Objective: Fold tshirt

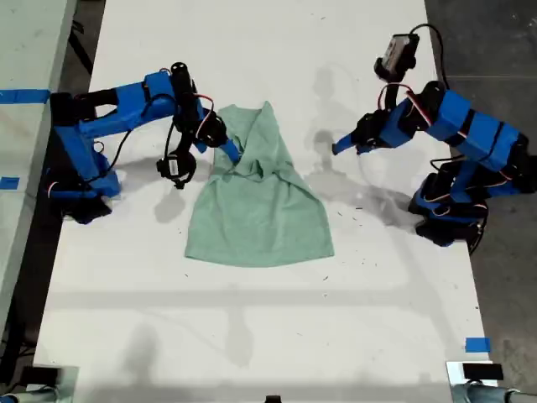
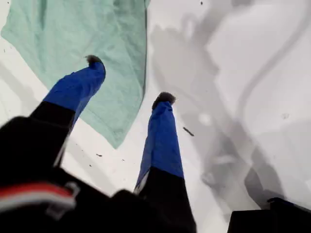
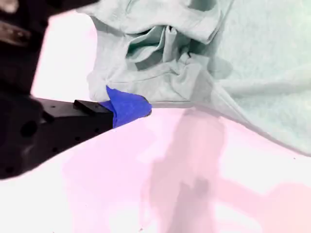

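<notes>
Exterior view: my first gripper [image 1: 340, 149] gapes beside the tshirt [image 1: 258, 206]; my second gripper [image 1: 232, 153], grip unclear, meets its edge.

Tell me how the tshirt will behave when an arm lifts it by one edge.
The tshirt will probably go floppy: it already lies bunched in soft folds near my second gripper. It looks thin and light, so it should sag rather than keep its shape. On the smooth white table it may slide when dragged.

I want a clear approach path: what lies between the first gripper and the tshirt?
Only bare white table separates my first gripper from the tshirt in the exterior view; the first wrist view shows its jaws open above the shirt's edge.
</notes>
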Robot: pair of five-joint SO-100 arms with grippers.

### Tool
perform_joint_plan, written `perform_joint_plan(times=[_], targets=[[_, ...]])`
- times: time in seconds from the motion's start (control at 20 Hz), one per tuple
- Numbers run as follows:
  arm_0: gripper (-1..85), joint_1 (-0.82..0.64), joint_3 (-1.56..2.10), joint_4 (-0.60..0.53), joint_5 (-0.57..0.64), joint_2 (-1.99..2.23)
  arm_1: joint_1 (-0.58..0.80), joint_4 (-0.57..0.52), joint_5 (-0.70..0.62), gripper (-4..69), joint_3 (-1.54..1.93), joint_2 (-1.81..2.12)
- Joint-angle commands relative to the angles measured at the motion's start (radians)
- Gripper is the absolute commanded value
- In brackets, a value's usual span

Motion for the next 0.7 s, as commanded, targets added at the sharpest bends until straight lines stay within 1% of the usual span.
perform_joint_plan(times=[0.0,0.25,0.35,0.5,0.65], targets=[[29.2,0.087,0.229,-0.046,-0.091,0.238,-0.092,-0.035,0.043,21.8,0.017,0.04],[29.2,0.325,0.546,-0.186,-0.362,0.425,-0.313,-0.126,0.178,21.8,0.15,0.041],[29.0,0.414,0.597,-0.224,-0.456,0.449,-0.405,-0.158,0.252,21.9,0.193,0.041],[29.1,0.497,0.603,-0.227,-0.552,0.442,-0.529,-0.202,0.357,21.8,0.238,0.026],[29.2,0.551,0.624,-0.265,-0.615,0.44,-0.63,-0.239,0.451,21.8,0.253,-0.04]])
